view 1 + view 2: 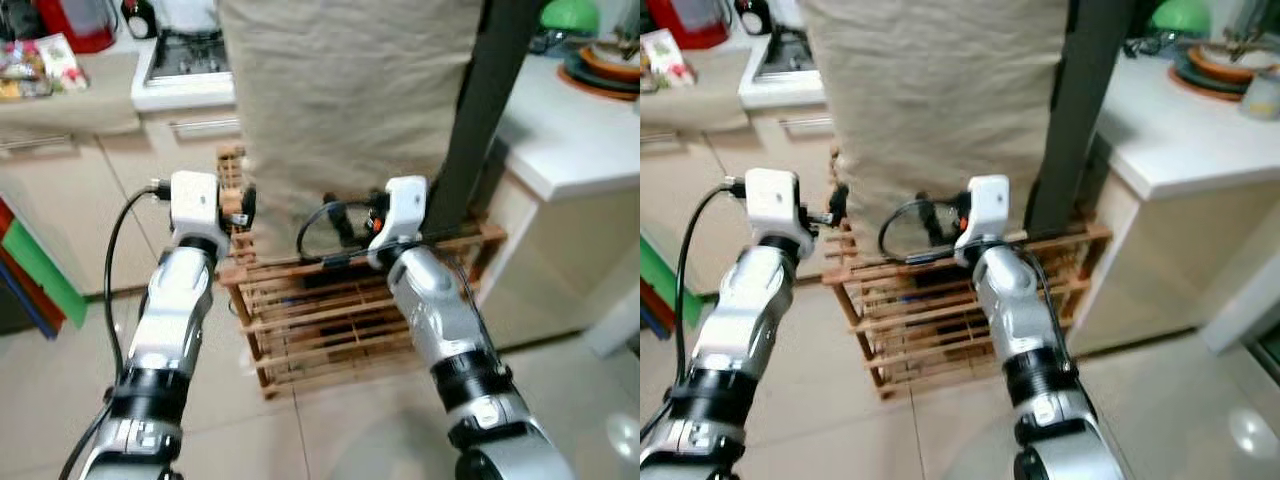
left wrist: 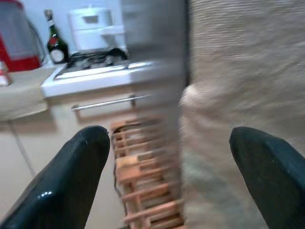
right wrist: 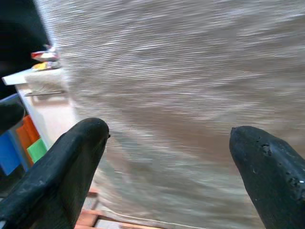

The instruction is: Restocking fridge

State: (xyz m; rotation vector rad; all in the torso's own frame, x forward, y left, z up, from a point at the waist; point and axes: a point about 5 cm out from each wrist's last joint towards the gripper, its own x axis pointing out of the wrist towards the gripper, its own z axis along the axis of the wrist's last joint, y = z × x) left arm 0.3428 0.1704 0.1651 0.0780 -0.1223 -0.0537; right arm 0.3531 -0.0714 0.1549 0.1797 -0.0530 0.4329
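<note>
Off to the far left of the left tool [image 2: 167, 181] runs a pale worktop [image 1: 70, 105] with a red appliance [image 1: 78, 22] and some packets, then a hob [image 1: 188, 55] and a dark bottle [image 2: 56, 44] behind it. The left tool itself stands wide, holding nothing, aimed at the left edge of a tall beige cloth-covered bulk [image 1: 350, 100]. Just below and ahead of it sits a slatted wooden rack [image 1: 330, 310] on the tiled floor.

The right tool [image 3: 167, 176] is likewise spread wide and empty, pointing straight at the cloth, close to it. To its right rises a dark upright panel [image 1: 490, 110], and beyond that a white worktop [image 1: 570, 140] with stacked plates [image 1: 605, 68] and something green.

No fridge door, handle or item to stock can be made out. The cloth bulk may be the fridge under a cover, but that is a guess.

The risk, as I judge it: either tool pressing forward could snag its fingers in the loose cloth and drag it, or the arms could knock the rack, which stands directly under them.

Both wrist views are blurred. The rack's contents are unclear, the cloth's top is cut off, and whatever lies behind it is hidden.
</note>
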